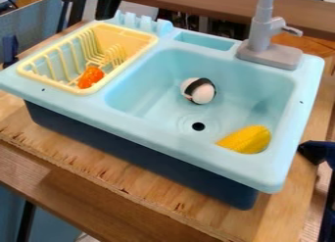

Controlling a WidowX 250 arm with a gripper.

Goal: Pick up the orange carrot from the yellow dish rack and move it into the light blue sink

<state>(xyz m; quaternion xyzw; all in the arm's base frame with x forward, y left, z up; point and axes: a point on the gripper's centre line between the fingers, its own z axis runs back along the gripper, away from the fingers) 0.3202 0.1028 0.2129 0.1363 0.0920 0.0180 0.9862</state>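
Splintery plywood (163, 199); smooth sink (196, 162): ball (203, 94), bumpy corn (249, 139); hand (106, 14) near slatted rack (124, 26).

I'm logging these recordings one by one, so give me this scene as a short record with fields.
gripper: black gripper, top edge, by the rack's far side
sink: light-blue toy sink
in basin: black-and-white ball beyond the drain; yellow, corn-like piece, near right corner
in yellow rack: orange piece
faucet: gray, behind basin

Smooth pale-blue plastic sink (160, 133).
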